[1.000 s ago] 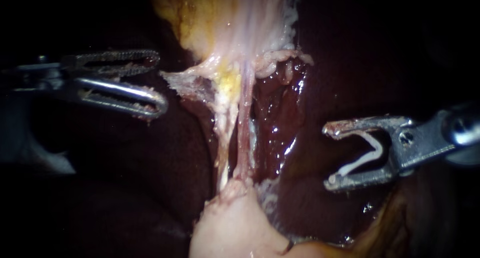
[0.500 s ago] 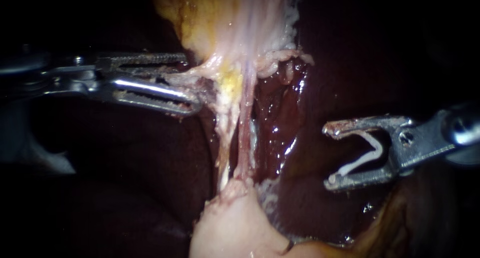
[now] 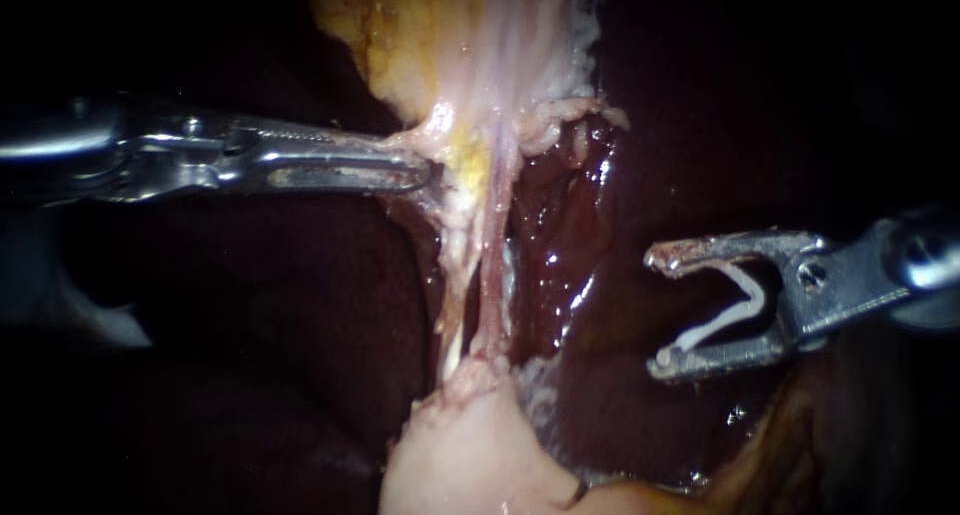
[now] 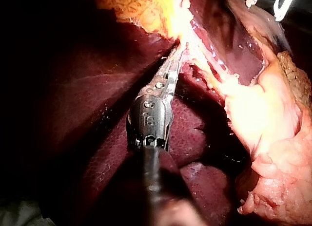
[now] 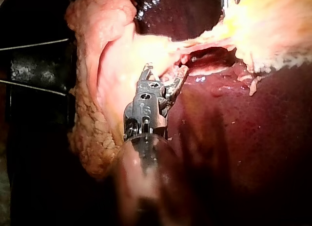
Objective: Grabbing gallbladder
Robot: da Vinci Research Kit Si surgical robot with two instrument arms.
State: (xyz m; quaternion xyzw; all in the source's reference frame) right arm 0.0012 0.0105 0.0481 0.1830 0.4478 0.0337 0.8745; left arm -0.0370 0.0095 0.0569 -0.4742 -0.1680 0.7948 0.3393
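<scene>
Nearest the camera, a pale lump of tissue [image 3: 460, 445] fills the bottom centre of the endoscope view. Just above it, my right instrument [image 3: 655, 312] comes in from the right edge. Its jaws stand wide apart with a white clip [image 3: 720, 322] bent in a V between them, touching both. Under it lies the wet, dark liver [image 3: 300, 325].

Up the middle run two thin tubes [image 3: 488, 275], side by side, from the pale lump to the gallbladder [image 3: 450, 45]. The right instrument is well apart from them. The gallbladder sits pale and yellow at the top centre.

And there's my left instrument [image 3: 420, 172], in from the left edge. Its jaws are pressed together on the whitish fringe at the gallbladder's lower left edge. The left wrist view agrees: jaws closed, tips buried in that pale tissue, liver beneath the shaft.
</scene>
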